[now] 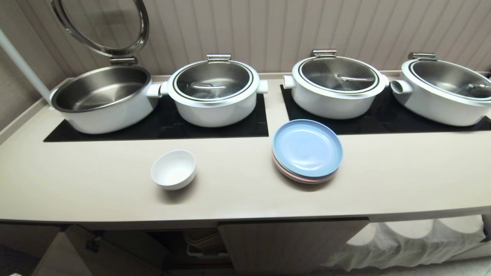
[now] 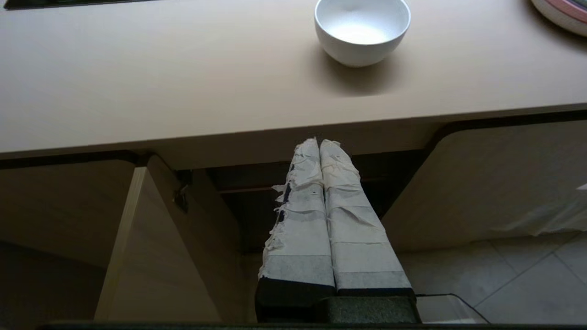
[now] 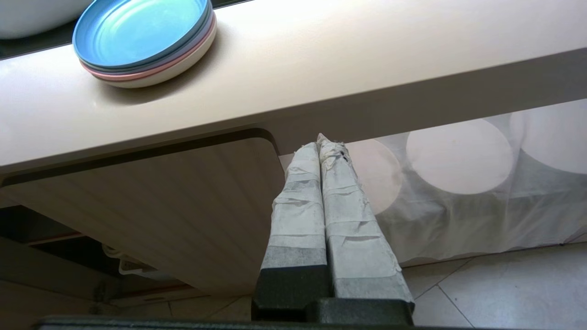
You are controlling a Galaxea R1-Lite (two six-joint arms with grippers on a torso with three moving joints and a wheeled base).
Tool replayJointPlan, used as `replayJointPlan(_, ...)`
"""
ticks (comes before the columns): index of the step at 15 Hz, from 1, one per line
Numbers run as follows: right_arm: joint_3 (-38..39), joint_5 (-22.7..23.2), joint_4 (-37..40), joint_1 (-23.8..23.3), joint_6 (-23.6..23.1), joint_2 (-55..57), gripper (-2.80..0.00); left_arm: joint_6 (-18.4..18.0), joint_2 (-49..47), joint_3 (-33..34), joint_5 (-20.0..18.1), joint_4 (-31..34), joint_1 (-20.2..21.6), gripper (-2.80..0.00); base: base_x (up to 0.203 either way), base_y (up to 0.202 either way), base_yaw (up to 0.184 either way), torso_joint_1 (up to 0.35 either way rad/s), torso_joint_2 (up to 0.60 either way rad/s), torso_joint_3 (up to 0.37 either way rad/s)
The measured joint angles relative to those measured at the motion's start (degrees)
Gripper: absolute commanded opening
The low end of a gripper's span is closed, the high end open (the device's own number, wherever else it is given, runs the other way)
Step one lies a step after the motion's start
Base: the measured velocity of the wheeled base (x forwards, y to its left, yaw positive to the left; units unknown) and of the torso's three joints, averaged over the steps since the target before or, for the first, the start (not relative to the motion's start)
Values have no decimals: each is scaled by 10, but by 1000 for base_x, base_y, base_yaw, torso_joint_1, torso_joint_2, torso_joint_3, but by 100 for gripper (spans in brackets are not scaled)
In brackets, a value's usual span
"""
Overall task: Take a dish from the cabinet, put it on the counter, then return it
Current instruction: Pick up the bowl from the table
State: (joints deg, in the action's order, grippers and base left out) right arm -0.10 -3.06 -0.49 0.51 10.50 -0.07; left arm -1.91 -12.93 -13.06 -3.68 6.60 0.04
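Observation:
The dish (image 1: 173,169), a small white deep bowl, stands upright on the beige counter (image 1: 96,184), left of centre; the left wrist view shows the dish (image 2: 362,30) too, on the counter (image 2: 183,82). Under the counter the cabinet (image 1: 291,241) has its left door (image 2: 169,243) swung open, with a dark inside. My left gripper (image 2: 319,143) is shut and empty, below the counter's front edge in front of the open cabinet, apart from the dish. Further right, under the counter edge beside the closed cabinet door (image 3: 174,215), my right gripper (image 3: 319,144) hangs shut and empty. Neither arm shows in the head view.
A stack of flat plates (image 1: 307,150), blue on top, sits right of the dish. Several white pots stand on black hob panels (image 1: 215,126) at the back; the leftmost pot (image 1: 103,97) has its lid up. A white cloth with round shapes (image 3: 458,183) hangs at lower right.

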Motion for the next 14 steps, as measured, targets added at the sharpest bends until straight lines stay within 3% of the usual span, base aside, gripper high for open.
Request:
replayJointPlan(6, 0, 0, 0, 0, 0, 0, -280, -32, 110, 103, 20, -24, 1, -280, 0, 0, 0, 0, 0, 0)
replayJointPlan(10, 0, 0, 0, 0, 0, 0, -280, 4, 128, 114, 24, -25, 0, -280, 0, 0, 0, 0, 0, 0)
replayJointPlan(14, 0, 0, 0, 0, 0, 0, -280, 2, 129, 122, 29, -51, 0, -280, 0, 0, 0, 0, 0, 0)
